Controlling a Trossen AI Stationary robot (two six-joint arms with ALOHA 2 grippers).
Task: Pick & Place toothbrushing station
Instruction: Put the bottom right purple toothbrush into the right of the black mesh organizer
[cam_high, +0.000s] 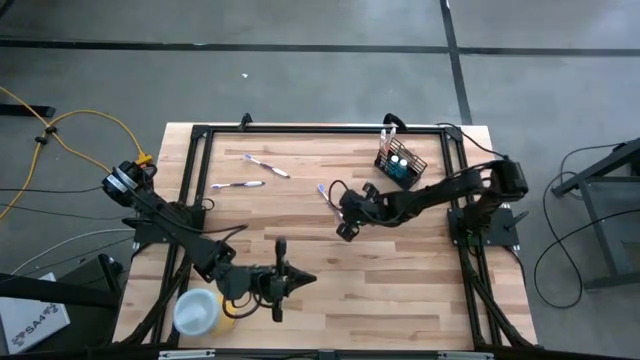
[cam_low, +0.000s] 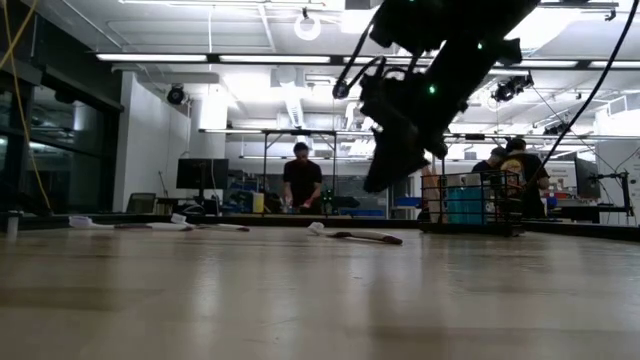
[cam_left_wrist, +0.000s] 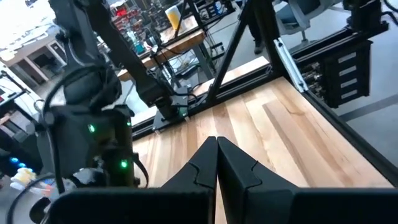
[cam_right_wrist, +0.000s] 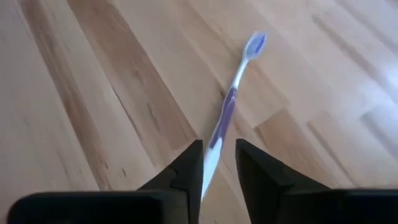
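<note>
- Toothbrush (cam_right_wrist: 227, 112) with a purple-and-white handle lies flat on the tabletop (cam_high: 300, 215), near the middle, bristle head pointing away from the right pincer (cam_right_wrist: 217, 158).
- Right pincer hangs just over the brush's tail end, fingers parted narrowly with the handle running between them; from the wrist view I cannot tell whether they touch it, and the brush looks to be resting on the wood, not lifted.
- Mesh holder (cam_high: 401, 166) stands at the far right of the tabletop, well apart from this brush, with blue tubes (cam_high: 399, 160) and two brushes already upright in it.
- Two more brushes (cam_high: 266, 166) (cam_high: 237, 185) lie loose at the far left, well apart from the holder.
- Left pincer (cam_left_wrist: 217, 163) waits at the near edge, fingers pressed together on nothing, beside a yellow cylinder (cam_high: 200, 312).
- Handling, as I judge it: the brush is light, thin and stiff plastic, smooth enough to swivel or slip in a loose pinch.
- Best hold looks to be across the thicker purple mid-handle, not the tapering tail, so it stays level when raised.
- Lying so low, it calls for fingertips brought almost to the wood before closing.
</note>
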